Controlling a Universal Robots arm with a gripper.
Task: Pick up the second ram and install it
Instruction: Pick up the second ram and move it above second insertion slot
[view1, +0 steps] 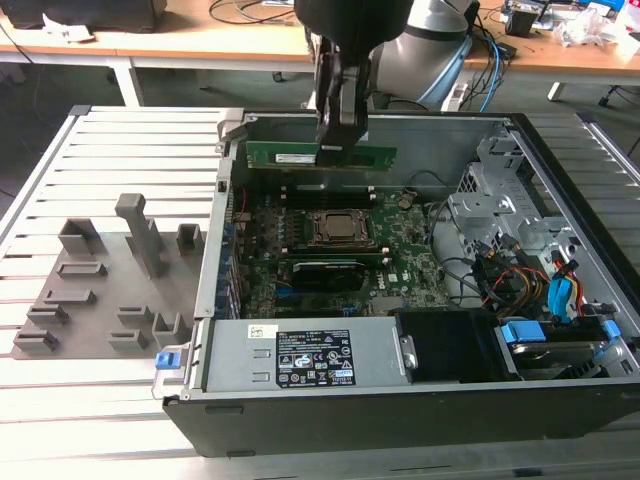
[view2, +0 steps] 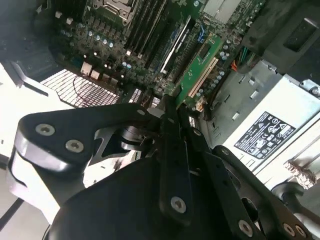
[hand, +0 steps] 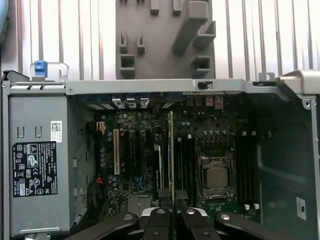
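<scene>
**Green stick gripped above the open case**

In the upper middle of the exterior view, the black two-fingered gripper (view1: 337, 150) is clenched on the long, flat green circuit-board ram stick (view1: 285, 157). The stick hangs level over the green motherboard (view1: 410, 245), close to the far wall of the open black computer case (view1: 400, 425), with both ends free. In the first wrist view it shows edge-on (hand: 171, 145), beside the silver CPU socket (hand: 216, 176).
</scene>
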